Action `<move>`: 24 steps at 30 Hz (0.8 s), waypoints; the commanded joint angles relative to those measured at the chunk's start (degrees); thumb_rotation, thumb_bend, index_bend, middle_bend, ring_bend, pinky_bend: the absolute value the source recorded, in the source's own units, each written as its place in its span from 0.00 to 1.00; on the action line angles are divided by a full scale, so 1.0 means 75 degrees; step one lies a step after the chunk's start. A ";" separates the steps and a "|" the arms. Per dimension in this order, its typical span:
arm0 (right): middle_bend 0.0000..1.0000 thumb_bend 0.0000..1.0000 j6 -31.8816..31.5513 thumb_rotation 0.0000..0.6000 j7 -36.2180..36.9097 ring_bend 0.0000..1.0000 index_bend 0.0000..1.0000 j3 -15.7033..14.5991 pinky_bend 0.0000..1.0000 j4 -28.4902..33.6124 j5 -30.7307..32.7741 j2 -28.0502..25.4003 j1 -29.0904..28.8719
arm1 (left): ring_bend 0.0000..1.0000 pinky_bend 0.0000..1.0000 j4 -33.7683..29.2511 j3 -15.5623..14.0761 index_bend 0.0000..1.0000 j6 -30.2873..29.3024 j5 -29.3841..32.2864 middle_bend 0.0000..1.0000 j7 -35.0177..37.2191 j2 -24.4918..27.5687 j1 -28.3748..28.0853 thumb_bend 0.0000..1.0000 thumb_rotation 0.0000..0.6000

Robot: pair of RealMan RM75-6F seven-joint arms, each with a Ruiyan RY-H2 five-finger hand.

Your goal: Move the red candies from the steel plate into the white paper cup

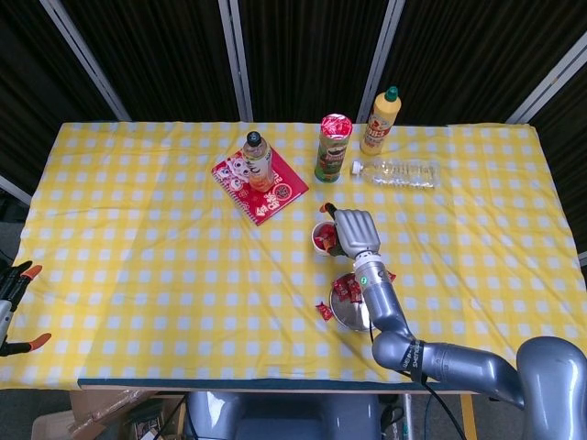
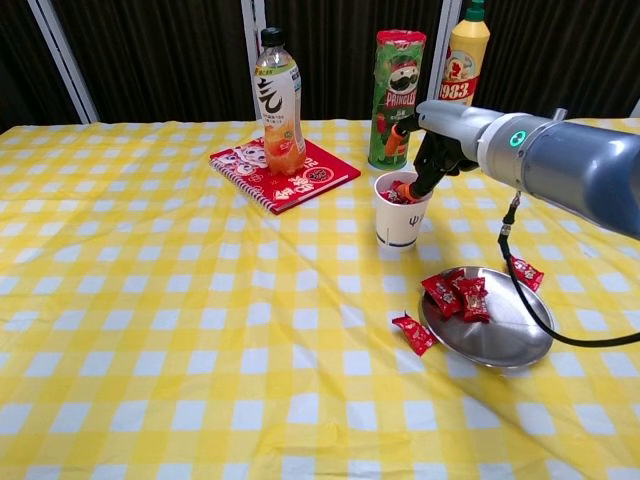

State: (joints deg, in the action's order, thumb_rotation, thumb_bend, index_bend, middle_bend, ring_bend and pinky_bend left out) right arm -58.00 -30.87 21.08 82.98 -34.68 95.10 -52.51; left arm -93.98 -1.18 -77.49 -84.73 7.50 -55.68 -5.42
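Here the right hand point(image 2: 432, 150) hangs over the white paper cup point(image 2: 401, 210), fingertips dipped at its rim; whether they clamp a sweet or are parted I cannot tell. Red wrapped candies point(image 2: 403, 194) lie inside the cup. More red candies point(image 2: 456, 294) sit on the round steel plate point(image 2: 500, 335), one just beyond its far rim, another on the yellow checked worktop point(image 2: 150, 300) just beside it.

One white paper cup point(image 2: 401, 214); one steel plate point(image 2: 500, 338); three bottles point(image 2: 279, 103); one notebook point(image 2: 284, 173); one Pringles can point(image 2: 397, 97).
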 commanded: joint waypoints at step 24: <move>0.82 0.41 -0.1721 1.00 0.0034 0.85 0.34 -0.2122 0.97 0.3144 -0.1662 -0.1428 0.1904 | 0.00 0.00 0.0125 0.0009 0.00 -0.0396 -0.0161 0.00 -0.0133 -0.0121 0.0140 0.02 1.00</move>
State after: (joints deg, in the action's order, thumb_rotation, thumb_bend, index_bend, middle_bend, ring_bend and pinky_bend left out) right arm -70.82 -30.97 5.61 106.74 -46.90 84.18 -38.66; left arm -93.11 -1.09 -80.38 -85.85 6.57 -56.55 -4.41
